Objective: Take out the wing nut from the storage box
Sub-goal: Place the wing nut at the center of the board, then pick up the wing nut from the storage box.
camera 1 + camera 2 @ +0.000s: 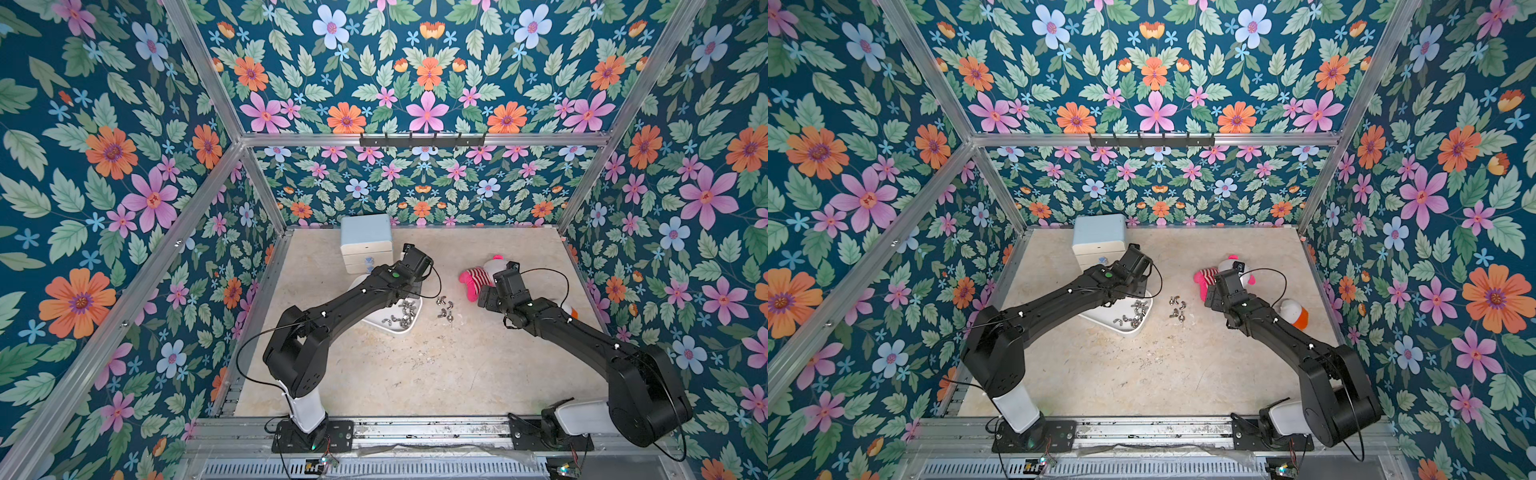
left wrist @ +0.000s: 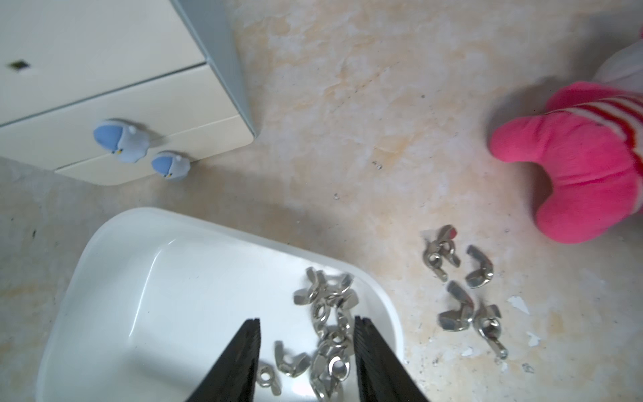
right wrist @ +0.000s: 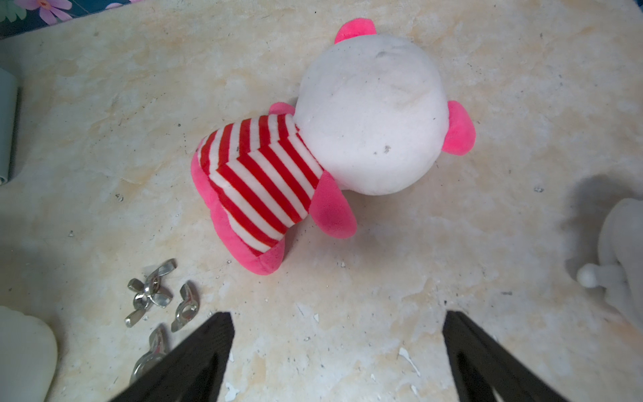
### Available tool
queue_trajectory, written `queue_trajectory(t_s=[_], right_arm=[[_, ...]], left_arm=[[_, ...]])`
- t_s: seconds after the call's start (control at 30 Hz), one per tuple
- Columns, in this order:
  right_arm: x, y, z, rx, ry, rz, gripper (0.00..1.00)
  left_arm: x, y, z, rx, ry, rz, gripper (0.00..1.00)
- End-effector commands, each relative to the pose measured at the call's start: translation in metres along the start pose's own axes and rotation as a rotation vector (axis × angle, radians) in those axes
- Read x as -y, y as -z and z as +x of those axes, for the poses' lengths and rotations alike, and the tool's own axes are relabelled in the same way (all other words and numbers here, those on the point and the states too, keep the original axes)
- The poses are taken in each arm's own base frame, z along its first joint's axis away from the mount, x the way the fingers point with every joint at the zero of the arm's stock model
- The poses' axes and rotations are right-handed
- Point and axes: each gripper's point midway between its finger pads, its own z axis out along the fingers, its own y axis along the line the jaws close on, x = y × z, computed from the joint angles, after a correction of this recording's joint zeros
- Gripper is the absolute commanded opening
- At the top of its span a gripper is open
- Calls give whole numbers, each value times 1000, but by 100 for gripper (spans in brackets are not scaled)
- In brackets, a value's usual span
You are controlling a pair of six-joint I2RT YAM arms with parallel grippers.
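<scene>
Both agape, empty: left claw [image 2: 307, 319] half-wide over wing nuts [image 2: 325, 296] in the storage box [image 2: 156, 296], right claw [image 3: 338, 314] wide.

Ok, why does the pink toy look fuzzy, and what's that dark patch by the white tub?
Left wrist view: the pink toy sits at the picture's edge, slightly out of focus; the dark patch on the table by the storage box is shadow. Right wrist view: the toy looks sharp.

Beige tabletop [image 1: 415, 365], storage box [image 2: 146, 285], loose wing nuts [image 2: 455, 309], plush toy [image 3: 368, 118], drawer chest [image 1: 365, 237]
</scene>
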Motion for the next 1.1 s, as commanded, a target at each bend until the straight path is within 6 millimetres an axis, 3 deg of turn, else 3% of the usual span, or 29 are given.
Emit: queue_trajectory(t_s=[0.0,0.33,0.6,1.07], right_arm=[[-5,0,-6,8,4,-12,99],[-4,4,-7,8,11,-4,99],[-2,3,-5,6,10,6,99],[0,3,-3,4,7,11,99]], left_arm=[[-10,-7,8,-12,19,-8,50],[-9,-48,37,-88,50,56,45],[-5,-70,39,-105,52,78,40],[2,-81,52,-138,38,114,31]])
